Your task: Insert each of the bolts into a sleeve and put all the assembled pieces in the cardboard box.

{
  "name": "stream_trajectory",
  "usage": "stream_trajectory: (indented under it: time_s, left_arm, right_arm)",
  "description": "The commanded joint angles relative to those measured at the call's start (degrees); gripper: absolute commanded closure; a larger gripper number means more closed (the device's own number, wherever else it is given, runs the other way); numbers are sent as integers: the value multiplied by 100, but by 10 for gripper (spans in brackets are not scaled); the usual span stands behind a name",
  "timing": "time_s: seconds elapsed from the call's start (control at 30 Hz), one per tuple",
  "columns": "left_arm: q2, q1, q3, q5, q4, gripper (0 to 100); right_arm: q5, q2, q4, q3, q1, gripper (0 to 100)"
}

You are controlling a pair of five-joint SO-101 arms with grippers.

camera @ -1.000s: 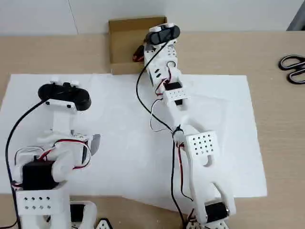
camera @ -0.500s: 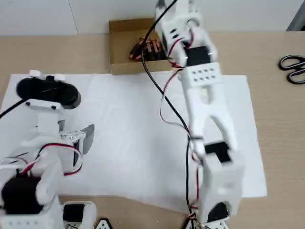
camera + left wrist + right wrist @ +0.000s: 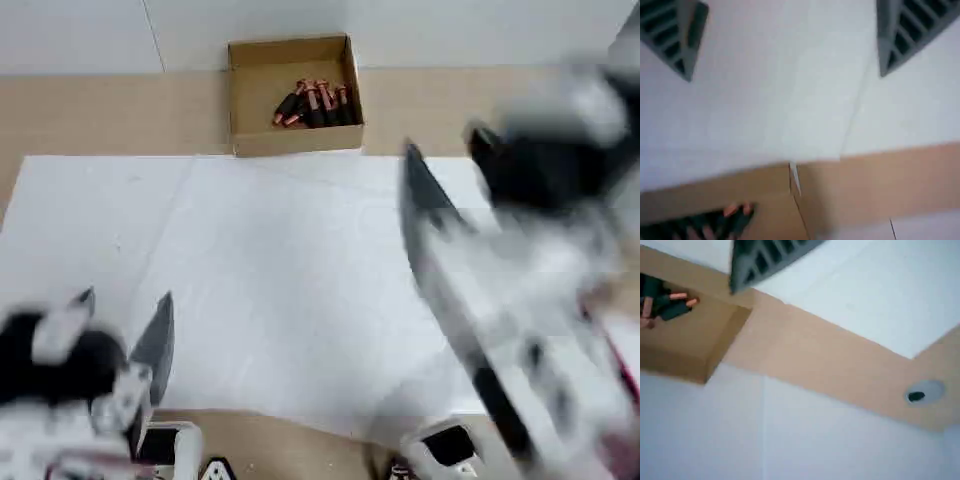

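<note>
- Left gripper (image 3: 120, 318) – low at the near edge of the table, over the near-left corner of the white paper sheet (image 3: 290, 280). Its two dark fingers stand well apart with nothing between them; the left wrist view shows bare paper in the gap.
- Right gripper (image 3: 445, 170) – high over the right side of the sheet, heavily blurred. Two dark prongs show with a gap between them, so I read it as spread and holding nothing.
- Cardboard box (image 3: 240, 100) sits at the far side of the tan table (image 3: 100, 110), just past the far edge of the paper. It is well apart from both grippers and nearer the right one.
- Assembled pieces (image 3: 315, 103) lie inside the box, bunched toward its right half in the high view and resting on the floor of the box.
- Between the left gripper and the box is flat paper and a strip of table. The near box wall stands between the pieces and the sheet.
- In the right wrist view, a small round grey spot with a dark centre (image 3: 922, 391) sits on the table; I cannot tell what it is.
- Pieces: dark sleeves with orange-red bolt ends, lying in a jumbled pile and pointing different ways. The count is unclear.
</note>
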Motion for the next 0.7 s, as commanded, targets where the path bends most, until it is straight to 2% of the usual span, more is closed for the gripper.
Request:
stream_trajectory:
  time_s: [0.0,0.17,0.27,0.43,0.53,0.67]
  left_arm:
    - [-519,9,330,-26,-62,774]
    - [-1292,-18,1701,-44,-703,774]
    - [-1820,-18,2914,-44,-1556,774]
    - [-2259,-18,5024,-44,-2611,773]
    - [-2224,-18,5578,-53,-2752,773]
    - [-2224,18,5974,-18,-2743,773]
  right_arm:
    - [44,-1297,57,1468,-22,802]
    - [35,-3275,-277,4809,-22,802]
    - [53,-4409,-1341,6936,180,802]
    - [70,-6123,-3495,10198,1112,804]
    - [70,-6774,-3767,11411,1464,804]
    - [53,-6624,-3802,12009,1789,803]
